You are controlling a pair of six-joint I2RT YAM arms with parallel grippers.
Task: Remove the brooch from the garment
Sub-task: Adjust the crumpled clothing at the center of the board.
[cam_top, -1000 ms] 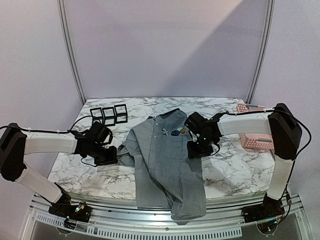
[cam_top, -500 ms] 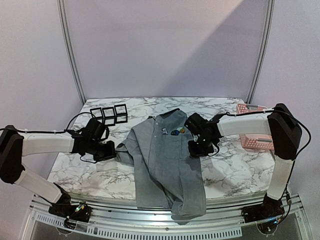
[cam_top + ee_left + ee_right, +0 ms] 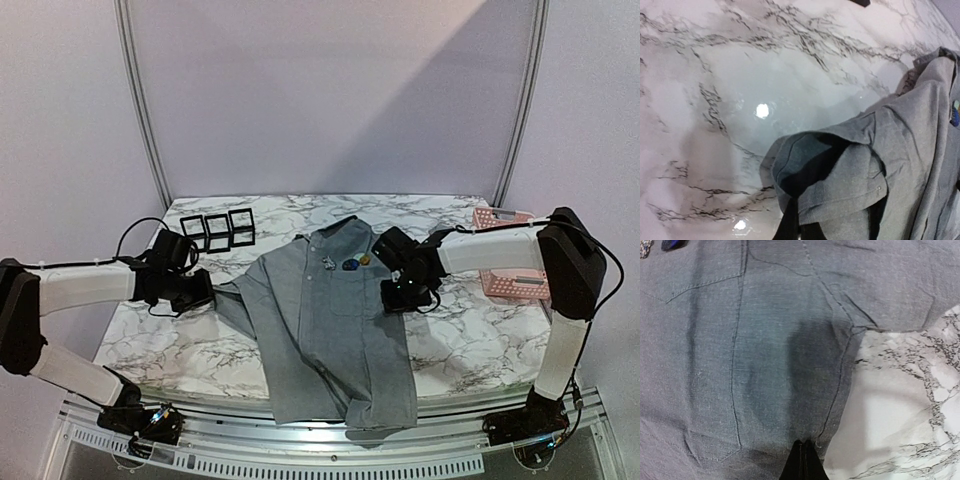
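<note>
Where the grey garment (image 3: 335, 330) is spread down the middle of the marble table (image 3: 470, 345), its collar is turned to the far side and its hem is draped over the near edge. Just below the collar, a silvery brooch (image 3: 328, 263), a blue brooch (image 3: 350, 265) and a small yellowish piece (image 3: 366, 260) are seen pinned side by side on the chest.

The left gripper (image 3: 203, 292) is closed on the end of one sleeve, which is drawn out to the left across the marble. In the left wrist view the folded cuff is bunched around the dark fingers (image 3: 788, 225).

The right gripper (image 3: 394, 297) is pressed together on the garment's opposite side edge. In the right wrist view the side seam is nipped between its narrow fingertips (image 3: 799, 464).

Black frames (image 3: 220, 230) are set at the far left, and a pink basket (image 3: 505, 285) lies at the right edge.
</note>
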